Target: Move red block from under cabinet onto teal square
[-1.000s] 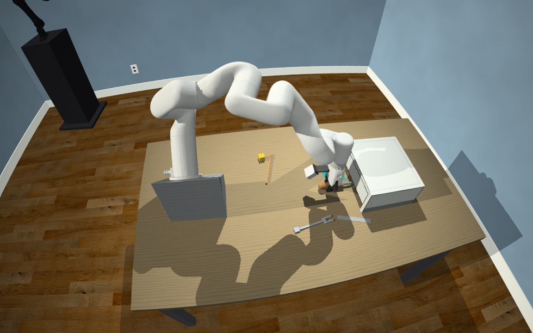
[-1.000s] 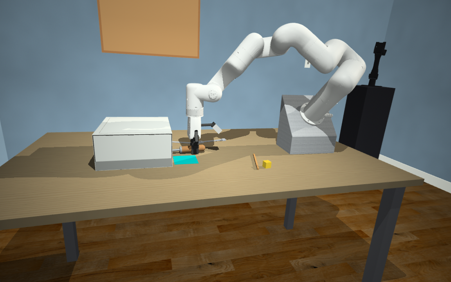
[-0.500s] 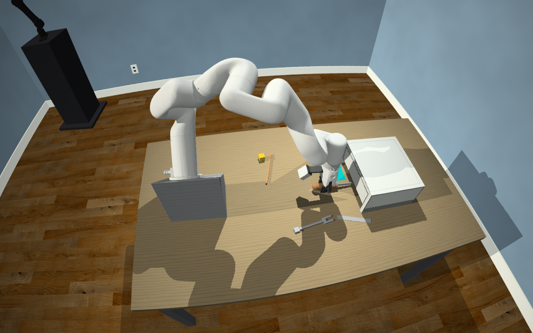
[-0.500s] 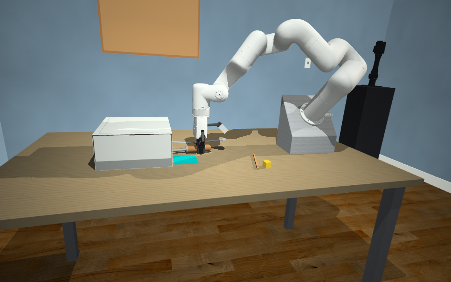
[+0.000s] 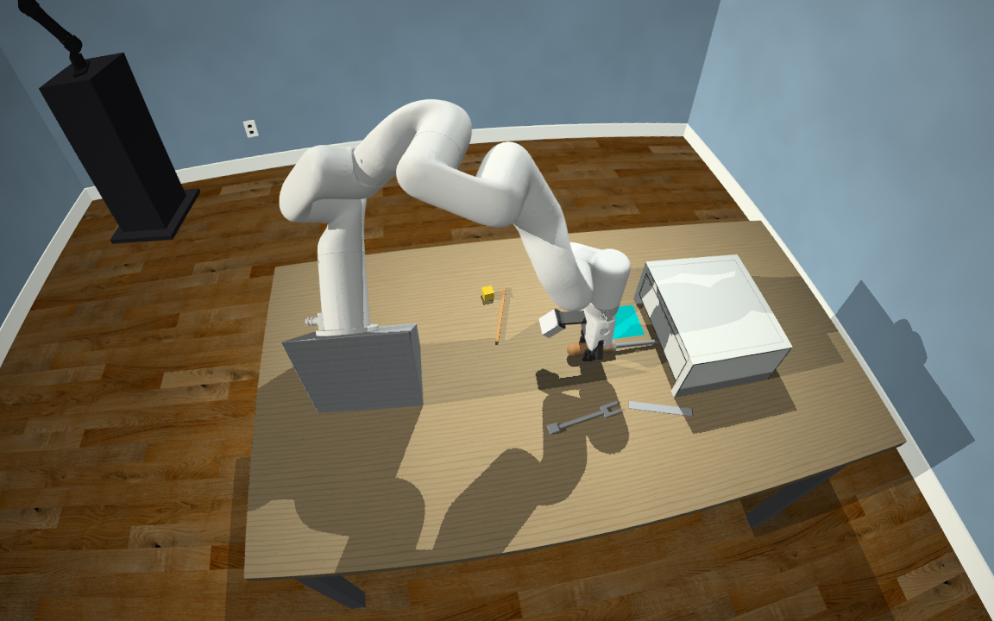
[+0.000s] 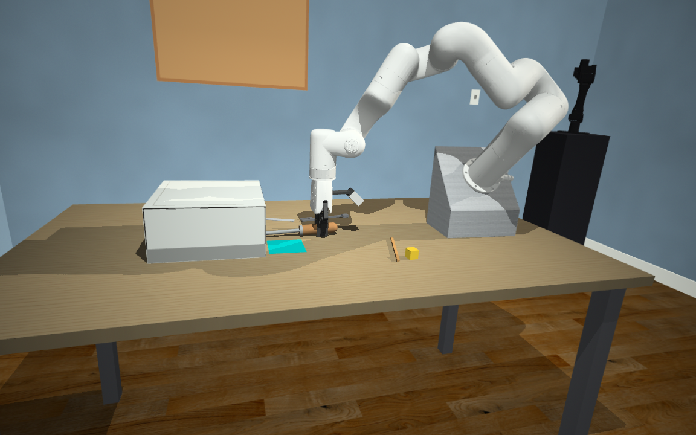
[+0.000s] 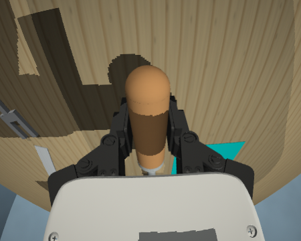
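My gripper is low over the table, just in front of the white cabinet, and is shut on the brown wooden handle of a tool. The tool lies level; its grey metal shaft points toward the cabinet's base. The teal square lies on the table beside the cabinet front, next to the shaft, and nothing is on it. It also shows in the side view and at the right of the fingers in the wrist view. The red block is not visible in any view.
A yellow cube and a thin wooden stick lie mid-table. A grey forked tool and a flat grey bar lie near the cabinet's other corner. The arm's grey base block stands at the left.
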Tool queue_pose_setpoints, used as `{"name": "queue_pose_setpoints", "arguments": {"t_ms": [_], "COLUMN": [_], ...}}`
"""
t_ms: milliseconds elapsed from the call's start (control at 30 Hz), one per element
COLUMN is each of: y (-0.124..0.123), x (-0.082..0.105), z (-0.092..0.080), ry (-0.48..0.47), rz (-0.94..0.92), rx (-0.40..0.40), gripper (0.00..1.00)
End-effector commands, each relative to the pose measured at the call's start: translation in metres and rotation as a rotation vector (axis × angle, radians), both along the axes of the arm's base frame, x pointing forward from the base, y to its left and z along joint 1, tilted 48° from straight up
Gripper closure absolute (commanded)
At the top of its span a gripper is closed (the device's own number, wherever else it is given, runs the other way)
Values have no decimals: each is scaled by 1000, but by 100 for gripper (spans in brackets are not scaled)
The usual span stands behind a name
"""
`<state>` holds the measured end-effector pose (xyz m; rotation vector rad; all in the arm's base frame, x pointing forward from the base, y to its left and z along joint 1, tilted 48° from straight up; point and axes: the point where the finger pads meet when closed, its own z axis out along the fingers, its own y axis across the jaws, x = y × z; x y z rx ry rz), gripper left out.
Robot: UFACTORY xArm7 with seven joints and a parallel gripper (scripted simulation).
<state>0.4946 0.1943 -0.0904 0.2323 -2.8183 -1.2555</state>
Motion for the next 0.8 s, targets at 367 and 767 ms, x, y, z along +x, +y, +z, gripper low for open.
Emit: {"name": "queue_pose_setpoints", "arguments": {"t_ms": [367,767], "y": [-8,-13], "x": [-39,-69], "z": [0,-1], "ry": [-5,-5], "rz": [-4,-3], "rx": [-2,-2], "gripper": [100,100]}}
